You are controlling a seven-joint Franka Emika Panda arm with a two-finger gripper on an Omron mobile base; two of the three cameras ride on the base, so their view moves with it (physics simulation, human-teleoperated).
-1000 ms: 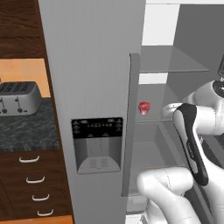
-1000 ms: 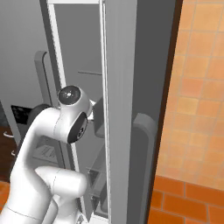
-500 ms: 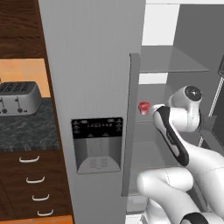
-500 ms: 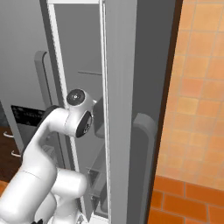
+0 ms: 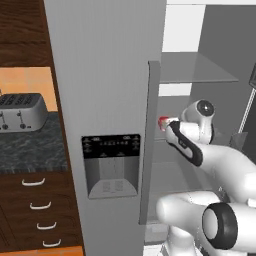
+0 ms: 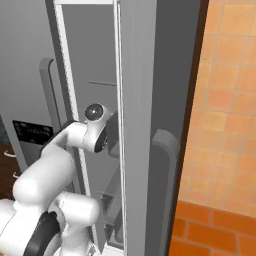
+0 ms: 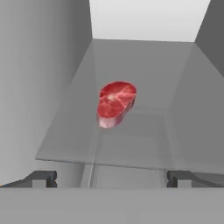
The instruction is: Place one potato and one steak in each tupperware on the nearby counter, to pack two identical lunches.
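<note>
Fridge (image 5: pixel 110 75) seen across frame centre in left base view, door ajar. Glass shelf (image 7: pixel 131 144) spread mid-frame in hand view. Gripper (image 7: pixel 111 178) held wide open, nothing grasped, at bottom. Steak (image 7: pixel 115 103) laid on shelf, centre, apart from fingertips (image 7: pixel 41 178).

1 steak (image 7: pixel 115 104), 1 toaster (image 5: pixel 22 112), 4 drawer handles (image 5: pixel 33 182), at least 2 glass shelves (image 7: pixel 131 148).

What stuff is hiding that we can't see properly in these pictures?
- Flat red steak: in the left base view the grey fridge door edge and the white arm cover most of it; the hand view shows it whole.
- Silver toaster: cut off by the left edge of the left base view.
- Open hand: its fingertips barely rise above the hand view's bottom.
</note>
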